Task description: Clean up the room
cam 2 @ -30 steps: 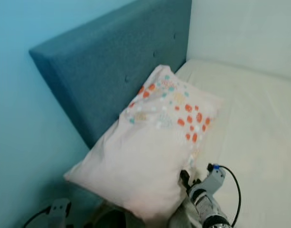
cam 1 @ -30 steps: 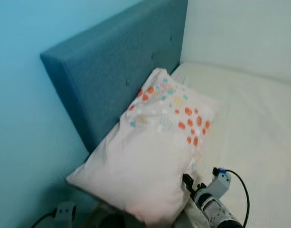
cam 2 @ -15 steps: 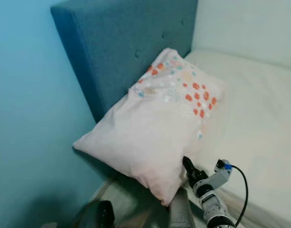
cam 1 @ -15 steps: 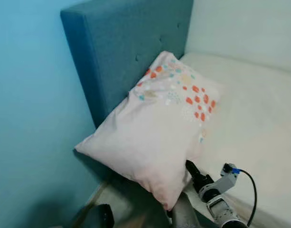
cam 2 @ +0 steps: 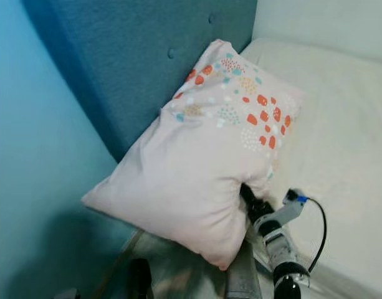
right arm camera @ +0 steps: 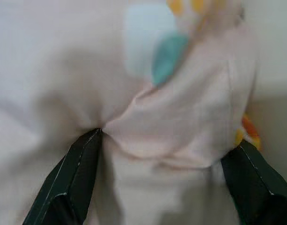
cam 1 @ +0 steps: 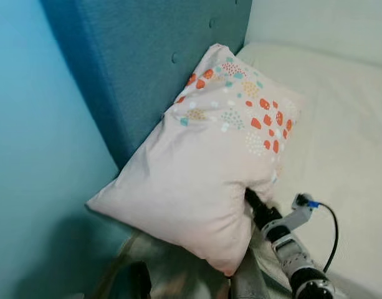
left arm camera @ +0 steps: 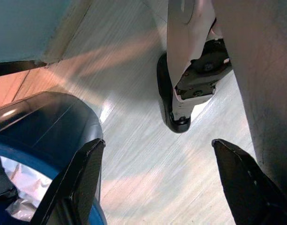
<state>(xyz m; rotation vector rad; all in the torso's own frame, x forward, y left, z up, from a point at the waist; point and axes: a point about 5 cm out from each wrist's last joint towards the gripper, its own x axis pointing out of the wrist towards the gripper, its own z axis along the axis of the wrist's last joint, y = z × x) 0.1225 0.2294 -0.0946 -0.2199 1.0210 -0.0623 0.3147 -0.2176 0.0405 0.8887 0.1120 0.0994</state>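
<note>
- Left eye view: a pale pillow [cam 1: 206,165] with orange and teal dots, propped slantwise against the blue upholstered headboard [cam 1: 147,56], lower corner hanging off the mattress [cam 1: 340,124] edge toward 7 o'clock. Right gripper [cam 1: 252,198] at 5 o'clock of the pillow's middle, black fingers pushed into the cover's lower right edge, fabric dimpled around them. Judged light, soft and floppy, likely to sag and fold when lifted from one edge; a deep bite on a bunched fold near a corner or seam looks the safest hold.
- Right eye view: same scene. Pillow top corner at 12 o'clock resting in the angle between headboard and mattress; silver right arm rising from 6 o'clock, a black cable looping beside the wrist. Blue wall [cam 2: 35,124] at 9 o'clock, a strip of floor below it.
- Left wrist view: left gripper [left arm camera: 162,173] hanging idle over pale wood-grain floor [left arm camera: 134,154], fingers spread wide with nothing between them. The robot's own foot [left arm camera: 180,93] ahead, a dark rounded blue container [left arm camera: 45,136] alongside holding something crumpled and pale.
- Right wrist view: both black fingers [right arm camera: 80,173] set apart with a thick gather of pillow cloth bulging between them, creases radiating from one fingertip; grip seemingly on the cover and a little stuffing, so slipping through smooth fabric seems possible if pulled sharply.
</note>
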